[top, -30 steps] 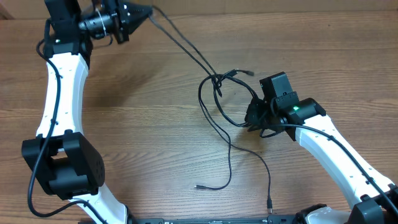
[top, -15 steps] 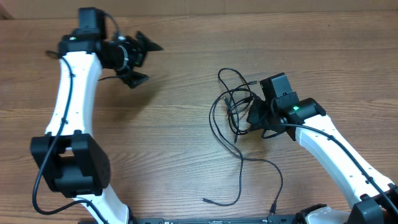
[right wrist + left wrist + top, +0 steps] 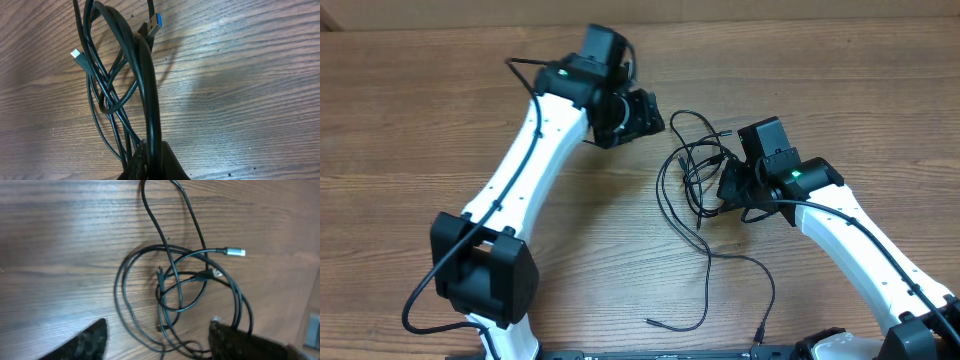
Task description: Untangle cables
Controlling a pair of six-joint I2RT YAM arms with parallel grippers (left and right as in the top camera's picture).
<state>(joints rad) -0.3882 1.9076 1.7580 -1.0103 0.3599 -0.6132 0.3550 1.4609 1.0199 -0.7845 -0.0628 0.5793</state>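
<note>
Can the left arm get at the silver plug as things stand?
Probably yes. The left gripper hovers open beside the cables, and the silvery plug lies exposed at the tangle's edge. The right gripper, shut on the cables, sits close, so room is tight.

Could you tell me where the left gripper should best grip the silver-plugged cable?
Probably just behind the silvery plug, coming from above with the left gripper: that end juts clear of the tangled cables and lies flat on the table.

Bright even light, soft shadows, pale sheen on table (image 3: 65, 235), blurred near foreground
</note>
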